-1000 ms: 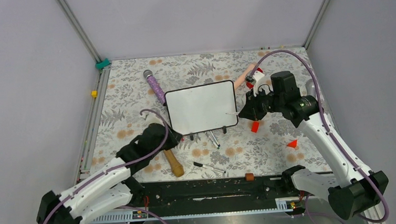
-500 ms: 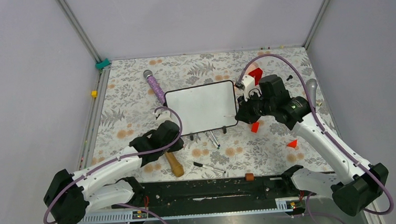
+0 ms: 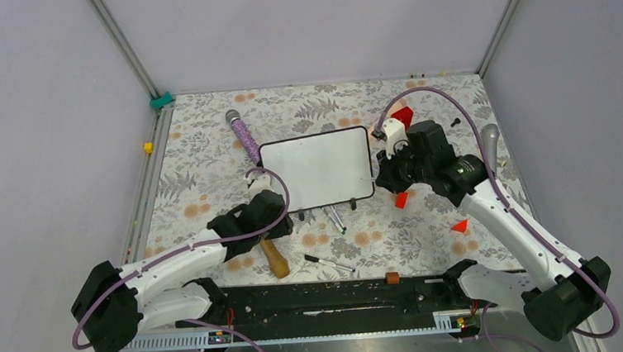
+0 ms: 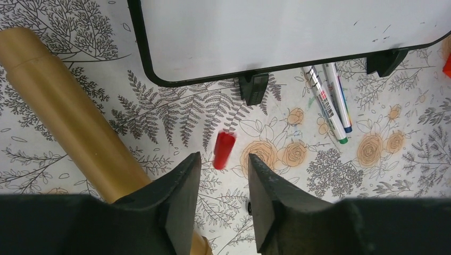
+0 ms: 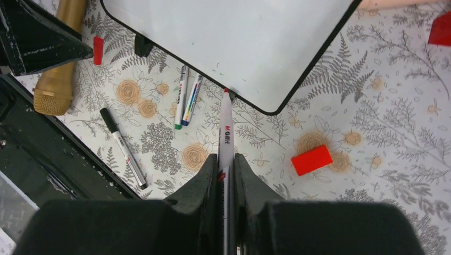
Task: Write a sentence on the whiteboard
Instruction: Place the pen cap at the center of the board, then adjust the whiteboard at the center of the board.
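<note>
The whiteboard lies flat mid-table, its white face blank apart from faint specks; no sentence shows on it. My right gripper is shut on a white marker. The marker's red tip sits just off the board's black edge, by its near right corner. In the top view that gripper is at the board's right side. My left gripper is open, just short of the board's near left corner. A small red cap lies on the cloth right in front of its fingertips.
A gold microphone lies left of my left gripper. Two markers rest below the board's near edge, a third, black one nearer the rail. Also here are a purple microphone, red blocks and a grey microphone.
The left arm has come down a little, by the board's near left corner. The right gripper has barely moved, still holding the marker at the board's right edge.
</note>
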`<state>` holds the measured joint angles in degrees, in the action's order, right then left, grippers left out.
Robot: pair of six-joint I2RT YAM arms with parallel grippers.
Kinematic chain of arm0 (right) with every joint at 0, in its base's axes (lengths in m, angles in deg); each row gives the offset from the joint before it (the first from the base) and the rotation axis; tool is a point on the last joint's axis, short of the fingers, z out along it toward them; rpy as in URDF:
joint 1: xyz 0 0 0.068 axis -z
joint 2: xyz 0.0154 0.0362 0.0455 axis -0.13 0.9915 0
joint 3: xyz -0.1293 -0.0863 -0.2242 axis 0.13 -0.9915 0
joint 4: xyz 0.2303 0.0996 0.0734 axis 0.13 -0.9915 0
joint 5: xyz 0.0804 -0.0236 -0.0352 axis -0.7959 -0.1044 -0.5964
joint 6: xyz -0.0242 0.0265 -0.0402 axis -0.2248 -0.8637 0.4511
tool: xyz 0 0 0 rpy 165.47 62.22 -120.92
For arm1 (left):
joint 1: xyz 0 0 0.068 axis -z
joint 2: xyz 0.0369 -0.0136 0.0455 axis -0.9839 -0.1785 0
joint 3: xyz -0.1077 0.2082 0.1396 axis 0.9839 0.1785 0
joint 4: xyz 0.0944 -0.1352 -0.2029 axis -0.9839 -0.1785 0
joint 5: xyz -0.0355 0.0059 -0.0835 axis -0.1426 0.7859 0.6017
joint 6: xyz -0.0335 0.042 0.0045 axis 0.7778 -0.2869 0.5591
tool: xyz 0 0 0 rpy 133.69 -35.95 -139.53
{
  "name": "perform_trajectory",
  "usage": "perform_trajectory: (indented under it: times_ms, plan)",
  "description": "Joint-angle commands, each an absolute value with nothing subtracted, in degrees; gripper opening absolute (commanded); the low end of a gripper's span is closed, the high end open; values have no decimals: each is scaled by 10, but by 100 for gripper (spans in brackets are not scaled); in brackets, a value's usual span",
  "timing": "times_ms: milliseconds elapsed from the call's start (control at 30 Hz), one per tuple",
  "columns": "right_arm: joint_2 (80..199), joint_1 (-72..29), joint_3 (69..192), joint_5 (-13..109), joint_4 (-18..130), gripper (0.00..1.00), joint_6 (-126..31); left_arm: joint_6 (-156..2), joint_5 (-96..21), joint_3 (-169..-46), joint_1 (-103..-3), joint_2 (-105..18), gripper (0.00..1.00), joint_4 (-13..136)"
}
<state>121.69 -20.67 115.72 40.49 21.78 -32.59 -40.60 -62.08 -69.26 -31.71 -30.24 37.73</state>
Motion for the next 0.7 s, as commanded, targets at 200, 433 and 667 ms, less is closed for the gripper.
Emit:
perform_trajectory:
  times_ms: [200,433,667]
  plan:
    - [1189,-210,1170,466,185,0,-429,-424,-613,-684,-315,-242,52,408]
    - [1181,-211,1183,532,202,0,-359,-488,-587,-684,-325,-163,99,428]
    - [1175,-211,1168,464,207,0,-276,-543,-551,-676,-386,-114,99,449]
